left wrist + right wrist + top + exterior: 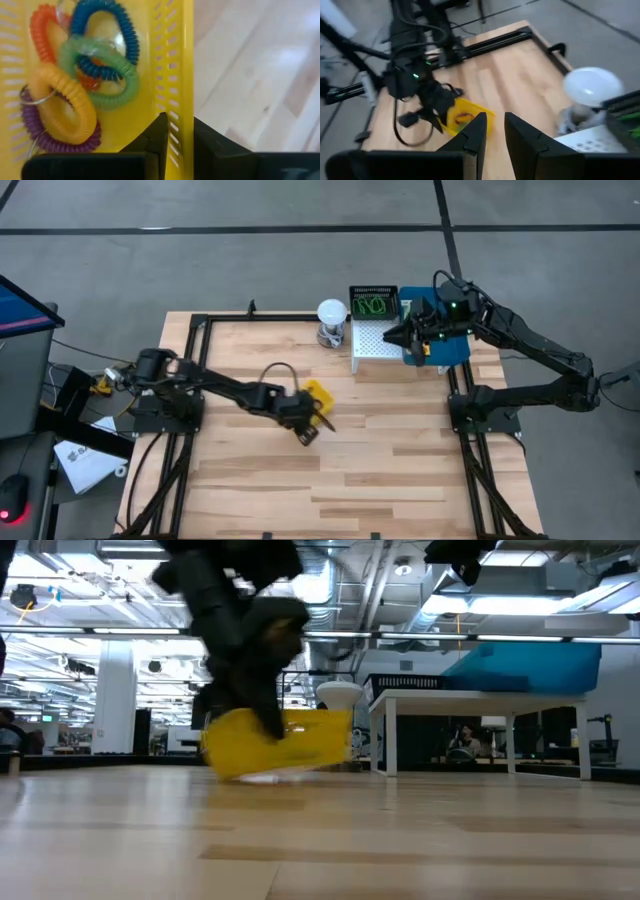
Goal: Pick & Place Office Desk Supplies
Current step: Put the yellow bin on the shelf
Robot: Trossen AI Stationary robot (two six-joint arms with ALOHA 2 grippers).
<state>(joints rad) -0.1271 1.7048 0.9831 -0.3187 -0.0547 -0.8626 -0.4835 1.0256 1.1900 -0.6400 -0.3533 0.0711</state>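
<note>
Table: I see a pale wooden plank top point(380, 460) with a black frame along its edges, bare over most of its near half.
Floor: grey concrete around the table, crossed by dark lines.
Room: from table height I look into a big hall with white pillars, ceiling lights and exposed ducts; a person sits far back beneath the white stand.
Yellow bin: the yellow bin point(319, 396) sits near the middle of the table, and from table height it looks tipped, one end lifted off the wood.
Loops: inside the bin I count coiled loops point(85, 75) in orange, blue, green, yellow and purple, overlapping in a heap.
Left gripper: my left gripper point(306, 425) is at the bin, fingers narrow and pinching the bin's slotted side wall, one finger inside and one outside.
Right gripper: my right gripper point(408, 335) hangs over the far right corner above the blue tray, fingers a narrow gap apart with nothing between them.
Blue tray: the blue tray point(455, 352) lies on the far right, on the white stand point(378, 340).
Basket: the black mesh basket point(374, 305) stands on the stand with green loops in it.
Ball-topped object: a white ball-topped object point(332, 320) stands just left of the stand.
</note>
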